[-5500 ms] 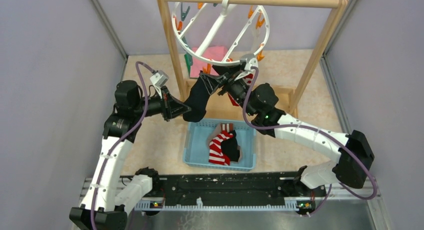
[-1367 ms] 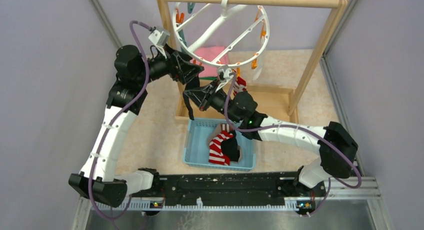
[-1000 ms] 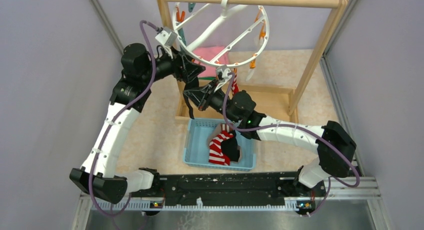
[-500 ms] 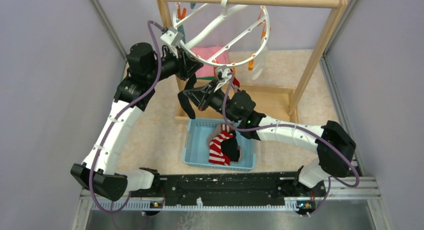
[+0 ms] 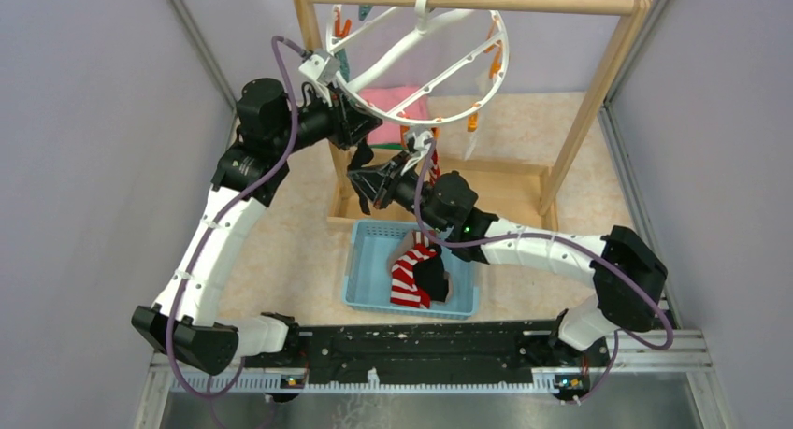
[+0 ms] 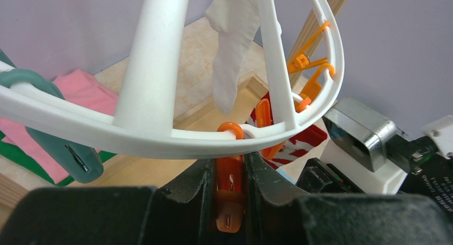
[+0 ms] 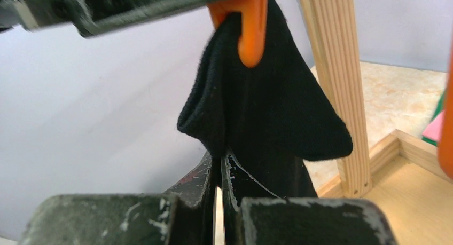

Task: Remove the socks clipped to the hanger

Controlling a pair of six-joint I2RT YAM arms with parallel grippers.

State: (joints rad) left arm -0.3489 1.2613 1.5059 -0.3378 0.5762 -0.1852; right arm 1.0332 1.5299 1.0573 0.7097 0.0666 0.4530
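Note:
The white ring hanger [image 5: 501,48] hangs tilted from the wooden rack's top bar. In the left wrist view my left gripper [image 6: 231,187] is shut on an orange clip [image 6: 231,175] under the hanger's rim [image 6: 160,138]. That clip [image 7: 248,26] holds a black sock [image 7: 272,111], and my right gripper [image 7: 221,160] is shut on the sock's lower fold. From above, the left gripper [image 5: 367,135] sits just over the black sock [image 5: 360,156], with the right gripper [image 5: 359,183] below it. A white sock [image 5: 472,147] and a red-and-white striped sock [image 6: 299,143] also hang from the ring.
A blue basket [image 5: 359,261] on the floor below holds a red-and-white striped sock [image 5: 406,275] and a black one [image 5: 433,278]. The wooden rack [image 5: 598,83] frames the hanger. A pink-and-green cloth [image 5: 393,102] lies behind its base. Grey walls stand close on both sides.
My left gripper has moved up to the rim and shut on the orange clip. The ring has tilted. The right gripper has moved down a little with the black sock bunched up.

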